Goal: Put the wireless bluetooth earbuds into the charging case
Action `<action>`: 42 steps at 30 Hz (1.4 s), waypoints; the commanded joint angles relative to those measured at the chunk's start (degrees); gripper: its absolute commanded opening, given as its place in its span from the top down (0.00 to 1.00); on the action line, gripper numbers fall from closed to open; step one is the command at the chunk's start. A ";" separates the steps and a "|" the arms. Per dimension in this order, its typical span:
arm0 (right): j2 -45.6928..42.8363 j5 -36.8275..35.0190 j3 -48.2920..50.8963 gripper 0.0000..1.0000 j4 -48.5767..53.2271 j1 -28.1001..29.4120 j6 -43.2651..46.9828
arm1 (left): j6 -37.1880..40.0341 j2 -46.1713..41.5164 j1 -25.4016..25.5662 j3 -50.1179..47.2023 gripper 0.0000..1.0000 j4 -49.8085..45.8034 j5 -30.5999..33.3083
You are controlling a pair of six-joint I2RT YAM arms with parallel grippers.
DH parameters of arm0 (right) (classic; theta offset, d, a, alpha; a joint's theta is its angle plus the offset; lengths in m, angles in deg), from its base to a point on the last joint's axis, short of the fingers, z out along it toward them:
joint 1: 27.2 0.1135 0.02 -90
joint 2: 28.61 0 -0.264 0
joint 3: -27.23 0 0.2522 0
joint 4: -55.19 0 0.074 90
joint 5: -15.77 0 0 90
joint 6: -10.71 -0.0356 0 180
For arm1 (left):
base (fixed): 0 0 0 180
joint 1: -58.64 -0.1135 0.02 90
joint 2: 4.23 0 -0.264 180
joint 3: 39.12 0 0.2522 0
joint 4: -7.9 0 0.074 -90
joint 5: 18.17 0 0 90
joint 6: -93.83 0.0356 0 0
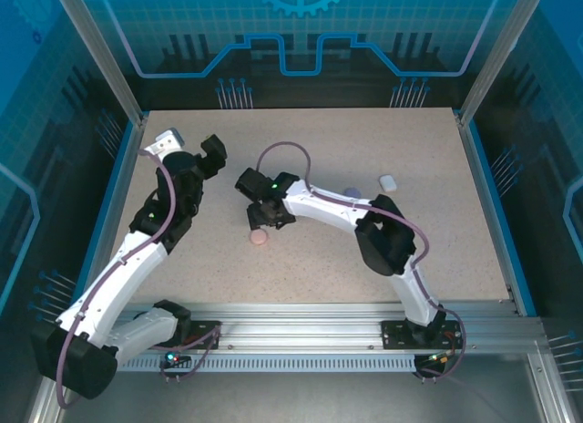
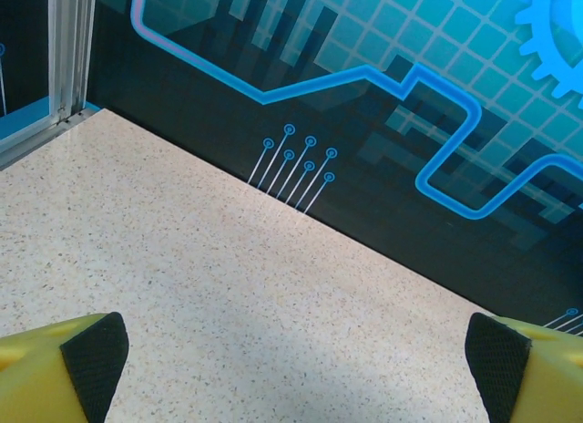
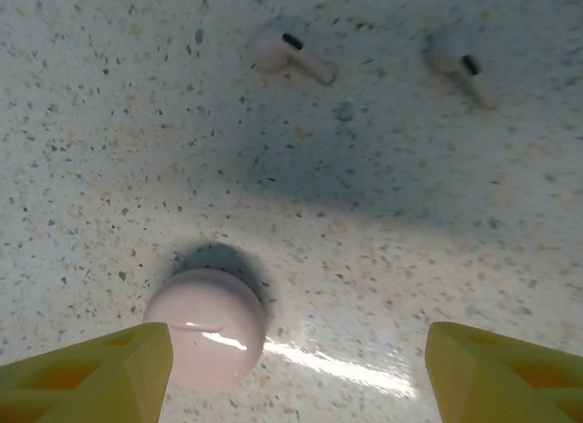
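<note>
- Two earbuds lie on the speckled surface (image 1: 364, 277) in the right wrist view. Both are pale, and each has a dark mark where head meets stem.
- The first earbud (image 3: 284, 52) lies flat. Its round head is toward the upper left of that view, and its stem slants down to the right.
- The second earbud (image 3: 458, 63) lies well apart from the first, to its right in that view. Its head is also uppermost. Its stem slants down to the right more steeply, so the two long axes are clearly not parallel.
- One pink case (image 3: 208, 327) sits shut in that view, nearer the camera than the earbuds. It is right at the inner edge of one yellow finger.
- From above, three small items can be counted: the pink case (image 1: 259, 239) near the middle, one white case (image 1: 388, 180) farther right, and one purplish shape (image 1: 351, 192) part hidden behind the right arm.
- The right fingers (image 3: 91, 377) stand wide apart above the surface and hold nothing.
- The left fingers (image 2: 96, 364) are spread fully wide over bare surface at the far left, and they are empty.
</note>
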 commanded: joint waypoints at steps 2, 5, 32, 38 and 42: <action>5.47 -0.84 -6.78 0.26 7.01 1.67 -1.35 | -2.82 -0.61 -0.66 2.55 0.01 -4.10 1.93; 8.94 -0.93 -10.55 0.27 9.17 2.66 -1.68 | -3.65 -0.79 -0.66 2.36 0.01 -4.93 3.65; 17.72 0.59 -17.71 0.43 13.14 4.33 -6.62 | -3.06 -0.55 -2.59 -0.90 0.01 -2.32 -9.17; 15.75 0.53 -15.76 0.59 12.28 4.46 -6.46 | -3.38 0.64 -2.59 1.06 0.01 -4.40 -11.94; 10.18 -0.98 -10.02 0.60 10.04 3.38 -7.15 | -4.20 1.00 -2.59 1.68 0.01 -5.18 -14.34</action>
